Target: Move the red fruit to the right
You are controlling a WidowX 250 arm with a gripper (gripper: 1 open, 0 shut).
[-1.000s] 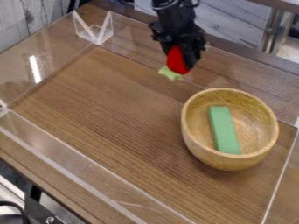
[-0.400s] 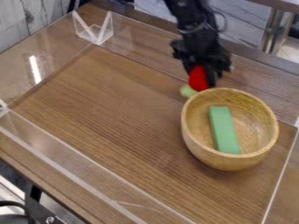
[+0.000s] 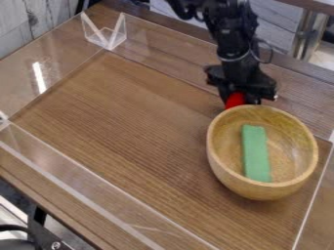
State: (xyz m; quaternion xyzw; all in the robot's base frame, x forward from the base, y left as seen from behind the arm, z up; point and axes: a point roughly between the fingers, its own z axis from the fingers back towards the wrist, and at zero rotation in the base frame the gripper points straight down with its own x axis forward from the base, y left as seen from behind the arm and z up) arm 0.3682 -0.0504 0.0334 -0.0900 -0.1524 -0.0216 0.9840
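The red fruit (image 3: 233, 99) shows as a small red patch low over the wooden table, right at the far left rim of the wooden bowl (image 3: 217, 140). My black gripper (image 3: 237, 94) points steeply down and is shut on the fruit, hiding most of it. I cannot tell whether the fruit touches the table or the bowl's rim. A flat green block (image 3: 256, 154) lies inside the bowl.
Clear acrylic walls (image 3: 39, 73) ring the wooden table (image 3: 124, 127). A small clear stand (image 3: 102, 32) sits at the back left corner. The bowl fills the right side near the front right wall.
The gripper has carried the red fruit to the right and down, from the back middle of the table to the bowl's far rim. The bowl sits slightly further right and nearer than before.
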